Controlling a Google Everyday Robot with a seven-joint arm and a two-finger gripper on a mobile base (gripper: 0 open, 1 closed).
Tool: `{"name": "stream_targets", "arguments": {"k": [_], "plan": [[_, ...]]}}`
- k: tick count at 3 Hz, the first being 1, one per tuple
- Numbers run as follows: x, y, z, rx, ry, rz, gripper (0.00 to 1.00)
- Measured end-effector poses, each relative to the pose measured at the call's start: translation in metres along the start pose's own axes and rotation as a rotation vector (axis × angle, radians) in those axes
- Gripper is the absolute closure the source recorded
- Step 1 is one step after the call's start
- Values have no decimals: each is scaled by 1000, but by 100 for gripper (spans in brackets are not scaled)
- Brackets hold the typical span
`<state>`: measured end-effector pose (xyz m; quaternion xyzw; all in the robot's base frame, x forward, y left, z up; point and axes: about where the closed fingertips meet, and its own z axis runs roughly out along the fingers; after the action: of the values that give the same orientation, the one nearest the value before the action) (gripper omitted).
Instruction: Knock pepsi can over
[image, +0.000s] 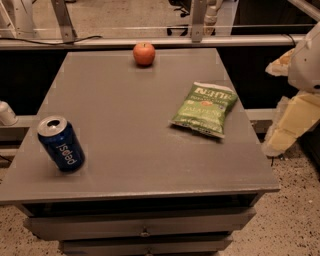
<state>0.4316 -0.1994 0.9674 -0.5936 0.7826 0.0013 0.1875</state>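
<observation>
The pepsi can (61, 144), dark blue with white lettering and a silver top, stands upright near the front left corner of the grey table (125, 110). My arm and gripper (290, 122) show as white and cream parts at the right edge of the camera view. They are beside the table's right side, off its top and far from the can. Nothing is held that I can see.
A green chip bag (205, 109) lies flat at the right middle of the table. A red apple (144, 53) sits near the far edge. Drawers are below the table's front edge. A metal rail (150, 41) runs behind the table.
</observation>
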Motion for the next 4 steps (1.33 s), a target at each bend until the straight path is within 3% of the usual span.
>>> {"name": "stream_targets", "arguments": {"k": [2, 3, 4], "plan": [[-87, 64, 62, -111, -329, 24, 0], [-147, 85, 93, -179, -509, 36, 0], [-169, 88, 90, -188, -577, 51, 0]]}}
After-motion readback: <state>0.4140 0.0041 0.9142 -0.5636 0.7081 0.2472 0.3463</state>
